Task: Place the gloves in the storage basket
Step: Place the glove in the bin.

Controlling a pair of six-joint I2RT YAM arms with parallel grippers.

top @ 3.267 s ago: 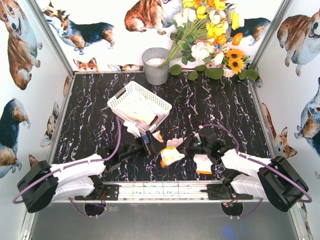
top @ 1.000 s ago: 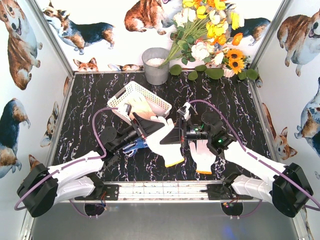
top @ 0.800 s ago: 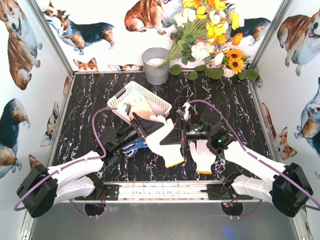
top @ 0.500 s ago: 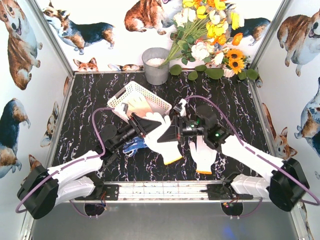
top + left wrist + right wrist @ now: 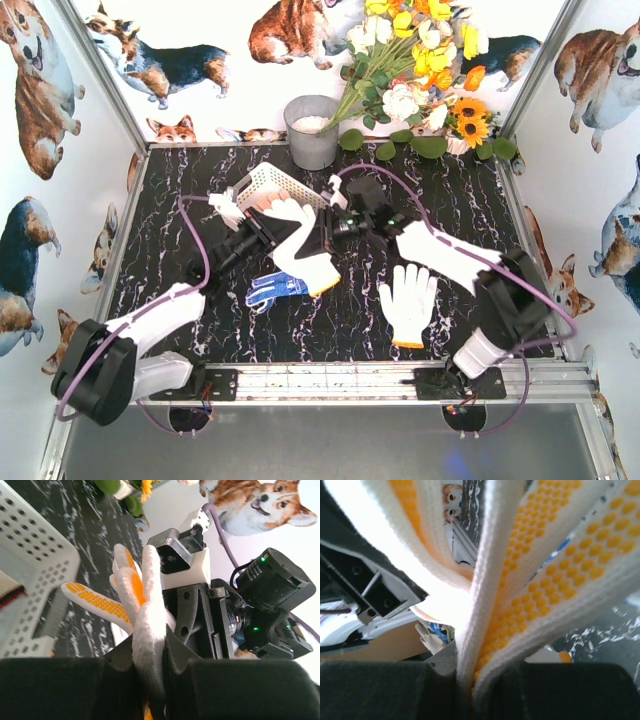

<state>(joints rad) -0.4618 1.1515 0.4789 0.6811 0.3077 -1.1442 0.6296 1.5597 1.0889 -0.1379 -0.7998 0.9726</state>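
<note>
Storage basket point(image 5: 268, 186) sits on the marbled surface point(image 5: 180, 220), with the orange-dotted glove point(image 5: 298, 250) raised just beside it, grasped by left gripper point(image 5: 150, 680) and right gripper point(image 5: 465, 680), above the white glove point(image 5: 408, 303) and blue-dotted glove point(image 5: 276, 290).

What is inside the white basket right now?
In the left wrist view a cream red-striped edge, likely a glove cuff, shows in the storage basket. From above, the held glove, left gripper and right gripper hide most of its interior.
</note>
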